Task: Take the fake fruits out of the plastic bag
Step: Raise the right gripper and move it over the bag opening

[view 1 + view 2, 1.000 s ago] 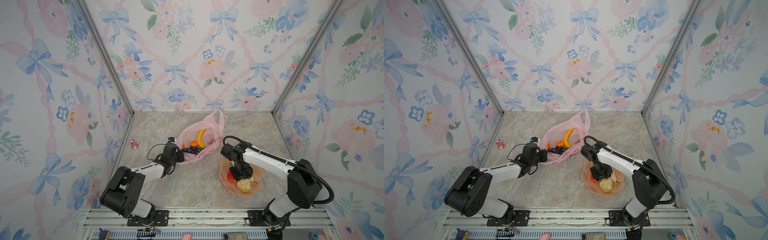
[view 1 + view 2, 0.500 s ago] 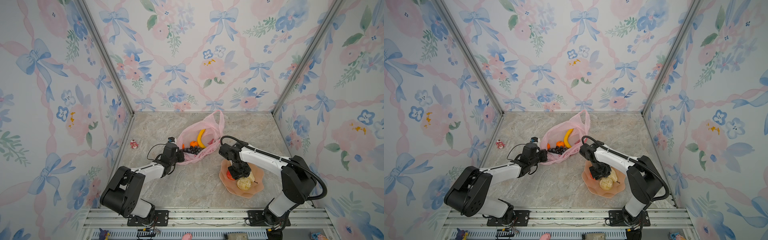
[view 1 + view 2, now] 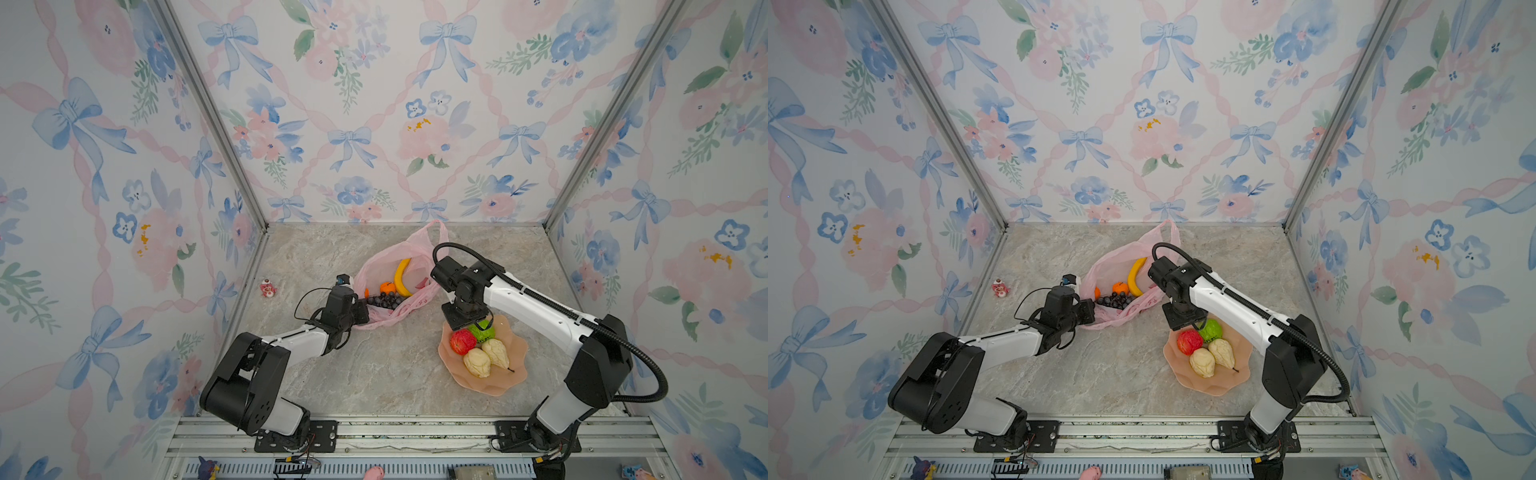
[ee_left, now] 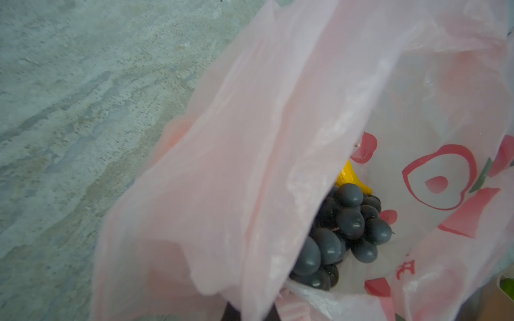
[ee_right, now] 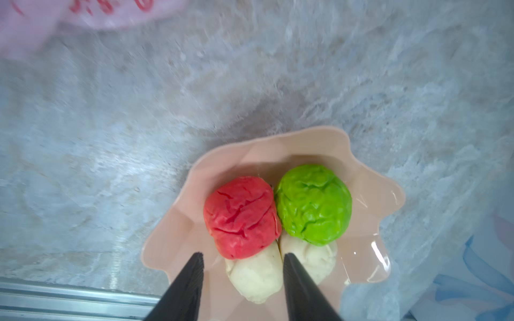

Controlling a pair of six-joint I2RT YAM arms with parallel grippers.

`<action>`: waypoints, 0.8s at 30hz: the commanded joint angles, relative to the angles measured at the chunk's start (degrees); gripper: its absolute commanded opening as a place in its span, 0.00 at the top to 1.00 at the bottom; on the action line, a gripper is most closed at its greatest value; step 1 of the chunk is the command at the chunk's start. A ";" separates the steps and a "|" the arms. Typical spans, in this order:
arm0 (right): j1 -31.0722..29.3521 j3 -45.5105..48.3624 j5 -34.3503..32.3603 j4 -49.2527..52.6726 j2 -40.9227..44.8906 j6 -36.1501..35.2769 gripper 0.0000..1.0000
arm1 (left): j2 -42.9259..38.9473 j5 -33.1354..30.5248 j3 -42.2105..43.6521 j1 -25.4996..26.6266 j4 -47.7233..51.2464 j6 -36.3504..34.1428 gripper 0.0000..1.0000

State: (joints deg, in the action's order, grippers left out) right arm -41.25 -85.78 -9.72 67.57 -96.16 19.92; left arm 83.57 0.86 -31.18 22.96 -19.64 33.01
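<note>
CHANGE: your right gripper (image 5: 243, 255) has lifted off the plate (image 5: 370, 194), fingers spread and empty, green fruit (image 5: 313, 204) delivered | HOLD: left gripper (image 3: 360, 312) pinched tight on plastic bag (image 3: 409, 253) | LEFT: banana (image 3: 400, 276), orange (image 3: 387, 287), grapes (image 3: 386, 300) remain.

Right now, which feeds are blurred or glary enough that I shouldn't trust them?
Right wrist view: table and plastic bag smeared by motion, red fruit sharp, glare on the plate rim. Left wrist view: near bag fold soft, grapes crisp. Both top views: sharp, evenly lit.
</note>
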 commanded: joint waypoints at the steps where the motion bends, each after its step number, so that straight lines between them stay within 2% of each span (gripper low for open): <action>1: -1.03 -6.82 2.16 -6.23 -4.47 -0.86 0.50 | -2.15 -0.32 1.42 0.42 -0.49 0.04 1.00; 6: -2.20 -16.39 6.01 -14.25 -12.67 -0.66 0.51 | -3.98 -1.92 2.57 0.08 0.20 1.15 1.00; 13: -2.43 -26.72 10.51 -18.46 -24.10 -1.86 0.55 | -6.04 -2.52 3.46 -1.36 1.29 2.66 1.00; 19: -1.96 -30.12 12.57 -21.62 -29.69 -1.64 0.57 | -6.36 -3.21 3.84 -1.51 1.61 3.62 1.00; 24: -2.14 -29.95 17.33 -25.56 -31.31 -0.76 0.57 | -6.64 -3.54 4.45 -1.51 2.20 3.91 1.00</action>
State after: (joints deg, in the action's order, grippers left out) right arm -43.24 -113.93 3.95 45.10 -126.45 18.85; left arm 78.04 -1.50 -27.75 21.93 -19.03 36.25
